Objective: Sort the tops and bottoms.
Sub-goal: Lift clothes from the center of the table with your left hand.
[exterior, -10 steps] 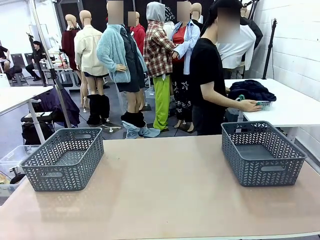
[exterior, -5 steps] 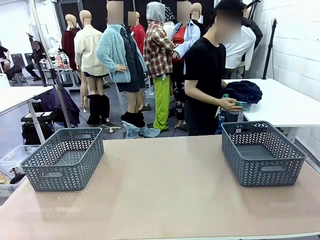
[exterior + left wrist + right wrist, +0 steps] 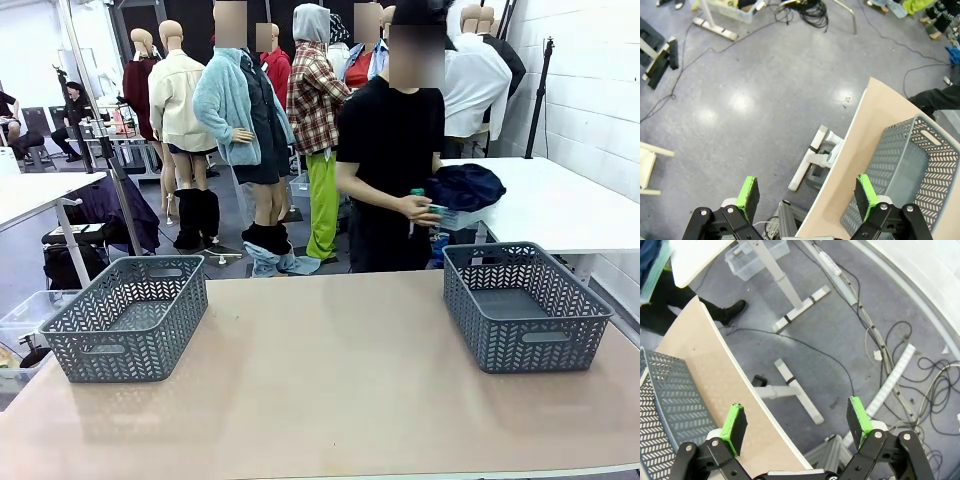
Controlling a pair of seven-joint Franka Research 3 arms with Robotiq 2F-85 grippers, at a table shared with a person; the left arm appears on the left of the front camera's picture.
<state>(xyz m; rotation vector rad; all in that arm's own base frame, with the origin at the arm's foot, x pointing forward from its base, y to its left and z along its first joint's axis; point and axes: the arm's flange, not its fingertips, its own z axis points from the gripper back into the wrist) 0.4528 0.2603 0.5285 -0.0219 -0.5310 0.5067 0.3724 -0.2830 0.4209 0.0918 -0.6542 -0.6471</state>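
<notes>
- Shows the person's hand [image 3: 420,207] now carrying a dark navy bundle [image 3: 465,187] on a pale tray, lifted clear of the white side table [image 3: 560,205] where it rested 1 second ago.
- Marks a turn of the person away from that side table toward the beige table [image 3: 330,390], with the bundle held at waist height behind the far edge and not yet over it.
- Puts the bottoms [image 3: 436,211], at a guess, inside that bundle: only a teal scrap by the fingers, too small to confirm as the garment.
- Finds the 2 grey baskets unmoved and holding nothing: left basket [image 3: 125,330] and right basket [image 3: 525,305], well apart.
- Finds the left gripper [image 3: 807,192] released, green pads spread wide with nothing between them, poised over the floor just off the table's edge.
- Finds the right gripper [image 3: 796,424] likewise slack and wide, holding nothing, beyond the opposite edge.
- Reads as delivery only: no garment on the beige table yet, so no sorting begun.
- Calls for waiting until the clothes land within reach, then telling tops from bottoms.
</notes>
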